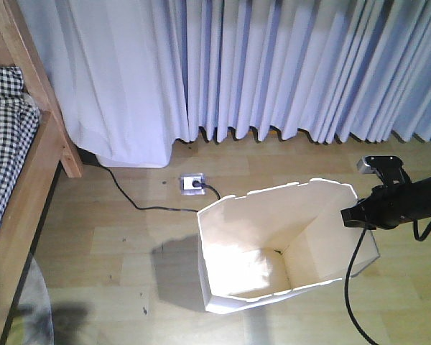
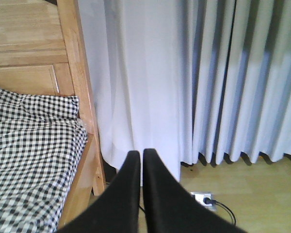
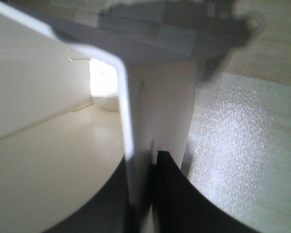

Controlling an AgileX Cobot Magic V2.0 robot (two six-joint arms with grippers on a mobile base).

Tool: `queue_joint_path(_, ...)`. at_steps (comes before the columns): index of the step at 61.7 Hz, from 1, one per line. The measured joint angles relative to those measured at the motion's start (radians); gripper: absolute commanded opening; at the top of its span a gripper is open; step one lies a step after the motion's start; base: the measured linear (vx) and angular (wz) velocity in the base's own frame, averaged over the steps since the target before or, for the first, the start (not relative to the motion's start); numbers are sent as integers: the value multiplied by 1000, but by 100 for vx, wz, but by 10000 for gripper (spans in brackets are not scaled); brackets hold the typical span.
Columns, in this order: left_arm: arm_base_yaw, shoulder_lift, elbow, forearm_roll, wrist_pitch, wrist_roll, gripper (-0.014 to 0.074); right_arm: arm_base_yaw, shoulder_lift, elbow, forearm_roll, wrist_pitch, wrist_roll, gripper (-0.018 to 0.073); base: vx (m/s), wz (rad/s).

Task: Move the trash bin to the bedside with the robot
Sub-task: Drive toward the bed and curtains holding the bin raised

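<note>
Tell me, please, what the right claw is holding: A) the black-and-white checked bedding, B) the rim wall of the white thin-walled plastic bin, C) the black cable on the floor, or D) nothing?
B: the right wrist view shows the thin wall of the white octagonal plastic trash bin pinched between the black fingers of the right claw.

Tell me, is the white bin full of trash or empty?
Empty. The front view looks down into the trash bin and shows only its bare cream walls and floor, with no trash inside.
</note>
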Motion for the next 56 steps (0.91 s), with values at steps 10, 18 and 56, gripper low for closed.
queue_joint_path(10, 0, 0, 0, 0, 0, 0, -6, 0, 0, 0, 0, 1, 0, -6, 24, 6)
queue_joint_path(18, 0, 0, 0, 0, 0, 0, -6, 0, 0, 0, 0, 1, 0, -6, 24, 5)
queue_joint_path(56, 0, 0, 0, 0, 0, 0, -6, 0, 0, 0, 1, 0, 0, -6, 19, 3)
